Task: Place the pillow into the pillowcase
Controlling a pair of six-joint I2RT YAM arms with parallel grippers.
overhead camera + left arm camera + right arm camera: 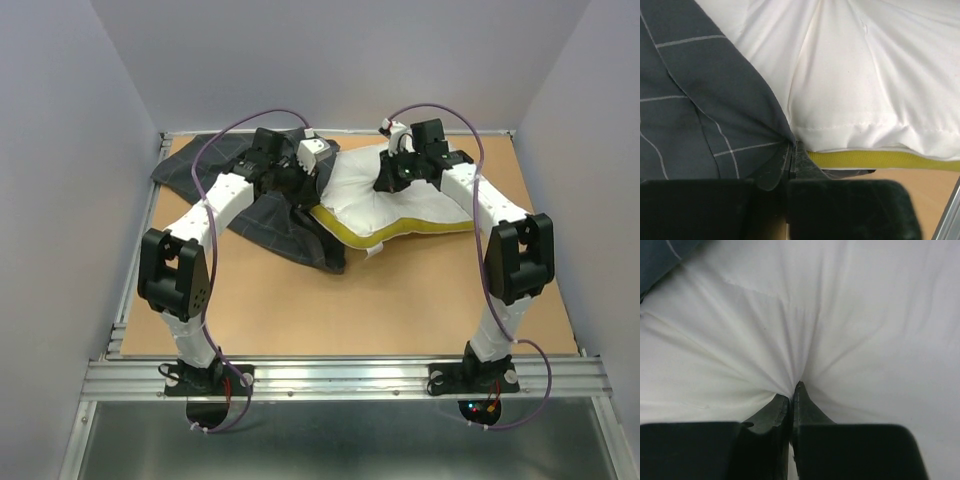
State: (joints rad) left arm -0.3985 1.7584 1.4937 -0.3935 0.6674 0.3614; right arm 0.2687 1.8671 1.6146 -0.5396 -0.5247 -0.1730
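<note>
The pillow [400,205], white with a yellow edge band, lies at the back middle of the table, its left end against the dark grey checked pillowcase [270,225]. My left gripper [297,188] is shut on the pillowcase's edge [740,125] right where it meets the pillow [865,75]; the yellow band [880,160] shows just beyond the fingertips. My right gripper [388,180] is shut on a pinch of the pillow's white top face [800,330], with folds running out from the fingertips. A corner of the pillowcase [660,255] shows at top left there.
The brown tabletop [350,300] lies in front of both cloths. Grey walls enclose the back and sides. A metal rail [340,375] runs along the near edge by the arm bases.
</note>
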